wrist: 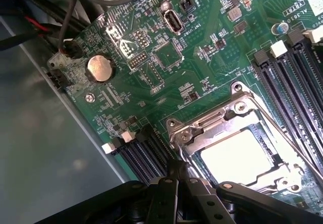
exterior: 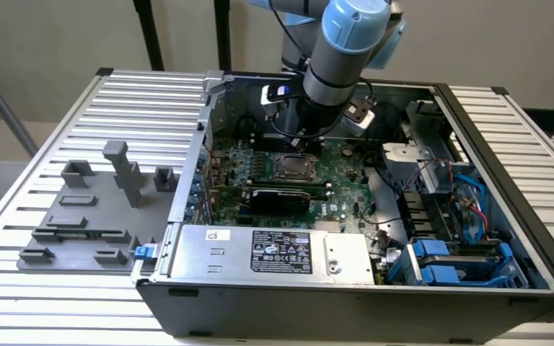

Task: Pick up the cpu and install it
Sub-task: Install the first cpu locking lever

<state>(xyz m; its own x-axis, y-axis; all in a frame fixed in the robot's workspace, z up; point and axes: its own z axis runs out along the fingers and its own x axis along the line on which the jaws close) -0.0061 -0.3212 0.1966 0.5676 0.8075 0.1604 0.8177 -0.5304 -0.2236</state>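
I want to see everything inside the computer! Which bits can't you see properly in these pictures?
- Gripper, wrist view: shut; lower part cut off by the picture's edge.
- Silvery-white square cpu in its metal socket frame, wrist view: the frame covers its edges.
- Silver power-supply box's label, exterior view: print too small to read.
- Motherboard's far end, exterior view: hidden behind the grey-blue robot arm.

Silver power-supply box [exterior: 272, 252]; grey fixture tray [exterior: 89, 216].

In the exterior view the arm [exterior: 340, 58] hides the motherboard [exterior: 257, 169] behind the socket frame [exterior: 290, 166], and its upper part is cut off. In the wrist view the socket frame [wrist: 237, 143] runs past the picture's edge; the gripper [wrist: 177, 176] covers its near corner, perhaps touching it.
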